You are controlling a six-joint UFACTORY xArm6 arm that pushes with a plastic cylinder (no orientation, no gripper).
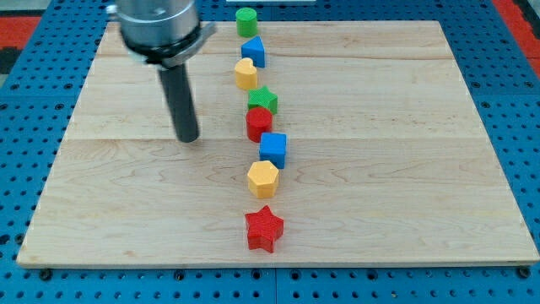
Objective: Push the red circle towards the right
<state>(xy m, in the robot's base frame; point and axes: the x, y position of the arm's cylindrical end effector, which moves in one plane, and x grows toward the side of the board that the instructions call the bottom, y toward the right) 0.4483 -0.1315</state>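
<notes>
Blocks ran in a line down the wooden board (405,127); the red circle block (258,125) sat between the green star block (263,100) and blue cube block (273,149). My tip (187,138), a bare rod grasping nothing, stood apart at its left.

My tip (187,138) left of the red circle (258,124), green star (263,100) touching it.

You see a wide, round, silver-grey metal housing (158,24) with a soft sheen, cut off by the view's top edge. Its lower rim ends in a darker, near-black collar (162,54). Below that collar runs a straight, smooth, matte black cylindrical rod (180,97), plain and unmarked. The rod ends below in my tip (187,138), flat and blunt.
</notes>
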